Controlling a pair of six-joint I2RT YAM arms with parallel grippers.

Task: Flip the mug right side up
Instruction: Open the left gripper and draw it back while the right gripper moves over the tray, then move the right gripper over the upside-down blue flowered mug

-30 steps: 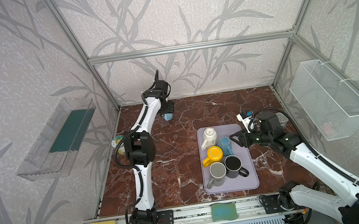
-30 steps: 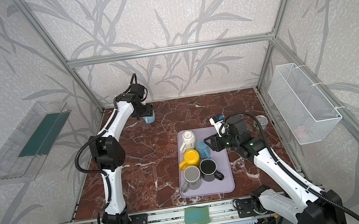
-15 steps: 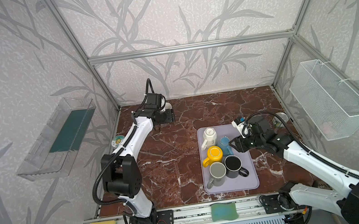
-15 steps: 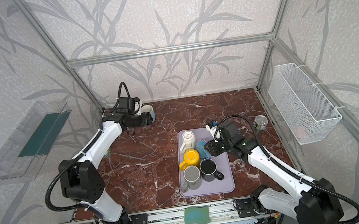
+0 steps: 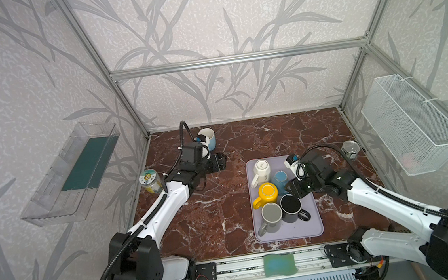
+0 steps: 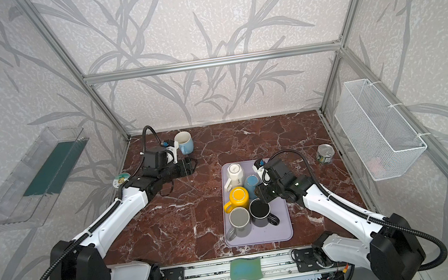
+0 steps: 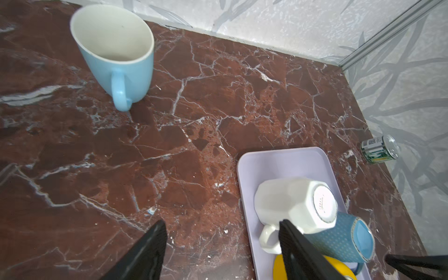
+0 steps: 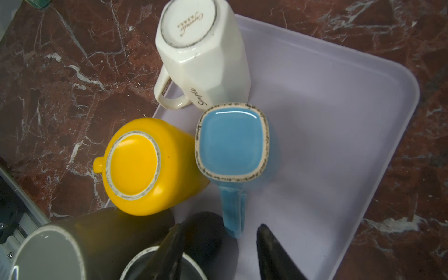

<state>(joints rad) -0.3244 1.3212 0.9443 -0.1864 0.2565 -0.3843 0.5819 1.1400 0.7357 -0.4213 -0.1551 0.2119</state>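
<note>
**Left arm pulls back from a righted mug; right claw drops to the next**

Since a second ago our left arm has drawn back from the light blue mug (image 5: 208,138) on the worktop (image 5: 215,213), while the right arm has sunk toward the tray (image 5: 316,223). We now see that mug standing mouth up near the back left corner, with its handle toward the left wrist camera and nothing touching it. Our left claw (image 7: 220,225) hangs wide and empty, apart from the mug. We judge that turn finished.

On the tray the white mug (image 8: 203,55), the yellow mug (image 8: 143,167) and the deep blue mug (image 8: 231,143) all show their bases, so by our reading three are left. The grey mug (image 5: 272,214) and black mug (image 5: 291,205) look mouth up. Our right claw (image 8: 220,229) sits low with its jaws partly apart. The deep blue mug's handle points into the gap, and nothing is gripped yet. The grasp, lift and flip of that mug are still ahead.
</note>
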